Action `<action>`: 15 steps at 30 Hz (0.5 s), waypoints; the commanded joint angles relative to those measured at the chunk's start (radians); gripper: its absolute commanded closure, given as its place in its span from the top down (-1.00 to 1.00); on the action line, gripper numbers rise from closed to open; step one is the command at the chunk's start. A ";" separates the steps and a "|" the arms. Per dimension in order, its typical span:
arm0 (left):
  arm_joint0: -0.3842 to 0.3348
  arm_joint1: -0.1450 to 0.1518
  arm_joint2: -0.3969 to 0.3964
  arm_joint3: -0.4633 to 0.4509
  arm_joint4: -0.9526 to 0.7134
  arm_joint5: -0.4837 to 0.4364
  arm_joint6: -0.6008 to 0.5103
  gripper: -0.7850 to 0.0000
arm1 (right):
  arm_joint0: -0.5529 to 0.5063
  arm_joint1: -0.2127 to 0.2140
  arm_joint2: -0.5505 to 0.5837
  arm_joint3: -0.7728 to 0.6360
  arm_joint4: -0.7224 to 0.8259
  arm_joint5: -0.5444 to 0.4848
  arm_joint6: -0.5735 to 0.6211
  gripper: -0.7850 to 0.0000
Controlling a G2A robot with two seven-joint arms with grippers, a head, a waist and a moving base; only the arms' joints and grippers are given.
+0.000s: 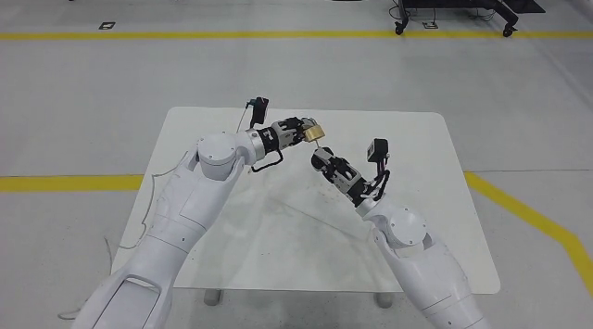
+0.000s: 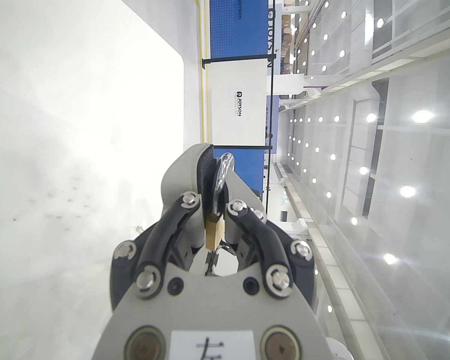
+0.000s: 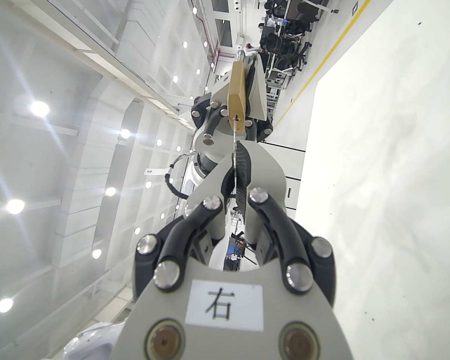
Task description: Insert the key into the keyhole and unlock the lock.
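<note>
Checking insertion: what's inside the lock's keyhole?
The tip of the key, held by the right hand, sits in the keyhole of the lock; its depth is hidden inside the body.

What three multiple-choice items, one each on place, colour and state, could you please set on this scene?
1. What holds the padlock? A left gripper; B right gripper; C neither.
2. Its body's colour? A red; B gold; C black.
3. The key is: A dropped; B apart from the padlock; C tip at the keyhole.
Answers: A, the left wrist view shows it clamped there; B, the body shines gold; C, the blade meets the keyhole in the right wrist view.
</note>
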 commanded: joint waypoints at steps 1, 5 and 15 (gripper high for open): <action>0.000 0.000 0.001 -0.001 0.002 -0.004 -0.004 -1.00 | 0.001 0.000 -0.001 0.002 0.001 0.003 -0.001 -1.00; 0.002 -0.001 0.001 -0.002 0.003 -0.012 -0.010 -1.00 | 0.003 0.000 -0.001 0.005 -0.001 0.009 -0.004 -1.00; 0.002 -0.001 0.002 -0.002 0.011 -0.022 -0.022 -1.00 | 0.000 0.000 0.001 0.000 -0.001 0.006 -0.002 -1.00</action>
